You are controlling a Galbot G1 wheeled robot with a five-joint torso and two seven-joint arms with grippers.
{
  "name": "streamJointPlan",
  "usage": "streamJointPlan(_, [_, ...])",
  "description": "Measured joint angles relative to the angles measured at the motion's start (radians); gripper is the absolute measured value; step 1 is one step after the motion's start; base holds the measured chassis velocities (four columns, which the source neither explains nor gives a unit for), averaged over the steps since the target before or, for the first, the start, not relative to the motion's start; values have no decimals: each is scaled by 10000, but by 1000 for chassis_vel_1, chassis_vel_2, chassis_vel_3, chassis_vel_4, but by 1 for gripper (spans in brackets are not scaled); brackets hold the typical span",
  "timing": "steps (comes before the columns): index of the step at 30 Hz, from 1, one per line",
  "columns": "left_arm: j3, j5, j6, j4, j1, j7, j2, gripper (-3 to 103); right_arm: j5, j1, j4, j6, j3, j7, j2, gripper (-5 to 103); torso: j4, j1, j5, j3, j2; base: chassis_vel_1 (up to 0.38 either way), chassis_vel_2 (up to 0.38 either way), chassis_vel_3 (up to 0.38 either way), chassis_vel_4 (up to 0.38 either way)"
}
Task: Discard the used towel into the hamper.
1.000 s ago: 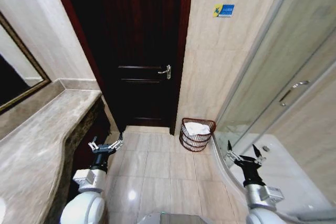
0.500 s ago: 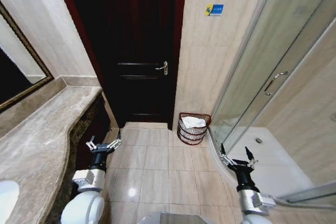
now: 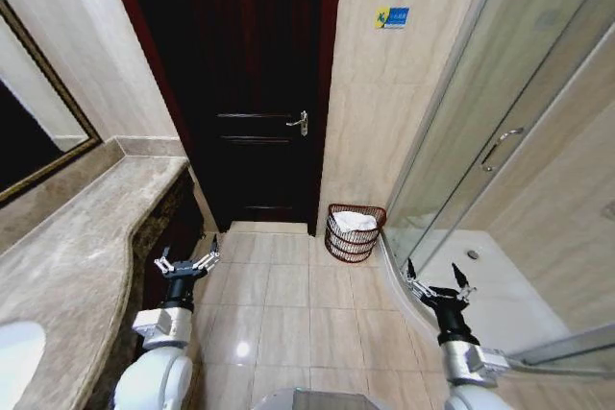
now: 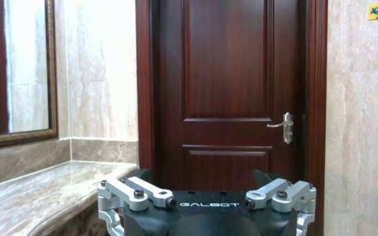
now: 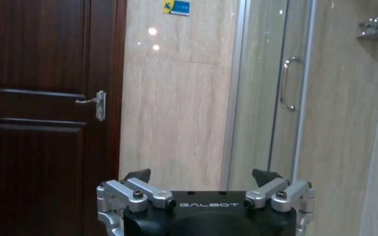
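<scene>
Currently the hamper (image 3: 356,233) sits on the tiled floor (image 3: 288,300) against the beige wall (image 3: 384,132), just right of the dark wooden door (image 3: 255,93) and beside the glass shower enclosure (image 3: 500,160). White towel (image 3: 355,222) lies inside it, bunched at the top (reaches about rim level). Left gripper (image 3: 186,263) is low on the left, next to the marble bench (image 3: 86,256), jaws spread wide, nothing in them. Right gripper (image 3: 438,281) is low on the right by the shower's curved threshold, jaws also wide and empty. Both grippers are well apart from the hamper, neither touching it. Left wrist view: left gripper (image 4: 205,189) faces the door, with its handle (image 4: 282,126) and the mirror frame (image 4: 18,137) off to one side. Right wrist view: right gripper (image 5: 205,189) faces wall and shower door handle (image 5: 286,83).
</scene>
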Motion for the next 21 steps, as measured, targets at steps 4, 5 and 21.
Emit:
streamJointPlan(4, [65,72,46,6,-11,0,-67,100,40,-97,-44,122,-10,1,-36,100,0,5,3,2,-5,229,-255,-210,213])
streamJointPlan(5, [72,115,37,16,12,0,-105,100,43,-186,-45,208,-22,1,-50,100,-3,-1,2,-1,-3,203,-253,-219,209])
streamJointPlan(21, [107,109,-390,209,-70,-70,-123,100,-30,-197,43,481,-283,33,-113,100,0,-5,1,-3,-2,227,-177,-188,210])
